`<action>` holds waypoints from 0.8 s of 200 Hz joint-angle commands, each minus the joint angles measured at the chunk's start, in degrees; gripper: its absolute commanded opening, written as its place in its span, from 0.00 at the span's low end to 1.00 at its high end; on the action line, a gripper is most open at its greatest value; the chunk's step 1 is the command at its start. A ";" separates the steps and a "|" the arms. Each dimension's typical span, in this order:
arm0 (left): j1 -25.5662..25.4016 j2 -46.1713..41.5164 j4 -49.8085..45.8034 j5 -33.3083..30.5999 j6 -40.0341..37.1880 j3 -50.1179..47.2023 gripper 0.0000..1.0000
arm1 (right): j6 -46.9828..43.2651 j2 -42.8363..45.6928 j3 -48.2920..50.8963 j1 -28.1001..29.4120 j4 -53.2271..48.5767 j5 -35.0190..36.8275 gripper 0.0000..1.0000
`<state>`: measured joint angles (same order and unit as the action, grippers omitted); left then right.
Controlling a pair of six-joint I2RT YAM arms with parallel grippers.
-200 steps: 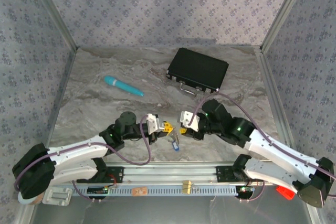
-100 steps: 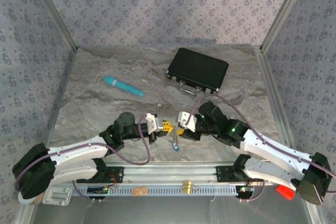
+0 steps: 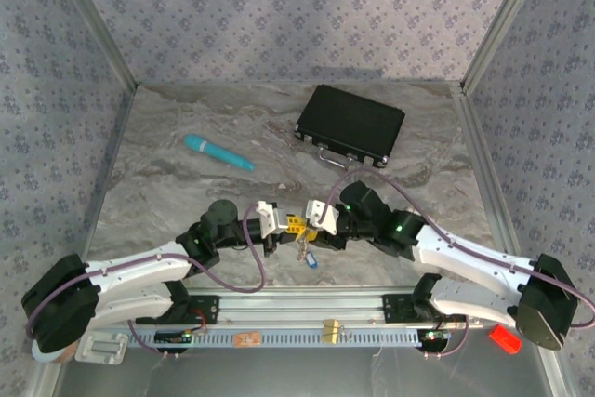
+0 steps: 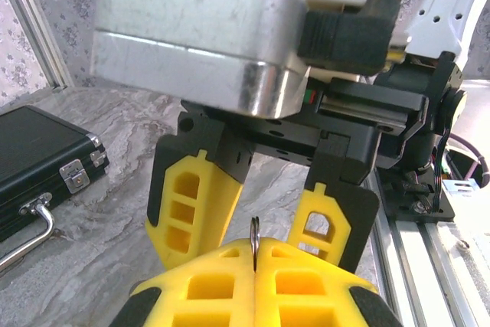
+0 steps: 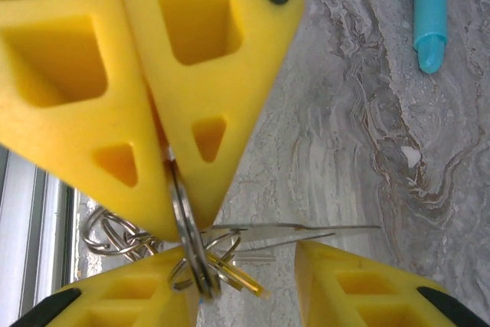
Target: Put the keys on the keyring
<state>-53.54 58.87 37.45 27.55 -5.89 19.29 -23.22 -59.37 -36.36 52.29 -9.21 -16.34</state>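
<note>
My left gripper (image 3: 292, 224) is shut on the keyring (image 4: 255, 237), a thin silvery ring standing edge-on between its yellow fingertips. The keys (image 3: 308, 252) dangle below it, one with a blue head (image 3: 312, 263). In the right wrist view the keyring (image 5: 184, 223) comes down out of the left gripper's fingers, with silver key blades (image 5: 306, 230) and a yellow piece (image 5: 239, 276) beneath. My right gripper (image 5: 245, 269) is open; the ring lies against its left finger (image 5: 115, 304) and the other finger stands well apart. It faces the left gripper tip to tip (image 3: 316, 221).
A black case (image 3: 350, 125) with a metal handle lies at the back right, and a teal pen (image 3: 218, 152) at the back left. A short loose chain (image 5: 107, 233) hangs by the ring. The metal rail (image 3: 325, 309) runs along the near edge.
My right gripper has slid left and now meets the left gripper, its fingers straddling the ring. The left arm, with the ring and keys, has stayed put.
</note>
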 commanded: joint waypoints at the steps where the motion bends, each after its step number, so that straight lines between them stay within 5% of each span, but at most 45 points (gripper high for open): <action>1: -0.17 -1.48 3.30 1.45 0.84 0.03 0.00 | 0.80 0.00 1.00 0.27 3.23 -2.02 0.32; 86: -0.21 -1.83 -0.17 -0.39 -0.94 0.61 0.00 | 0.74 6.16 -0.67 -0.53 -4.13 -0.17 0.02; 160: -0.22 -0.69 -7.72 -5.38 -3.62 2.25 0.05 | 0.06 9.81 -2.01 -1.22 -7.69 2.40 0.00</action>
<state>-53.71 58.50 32.84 25.43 -7.97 19.86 -22.81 -50.94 -36.62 51.62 -13.85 -16.62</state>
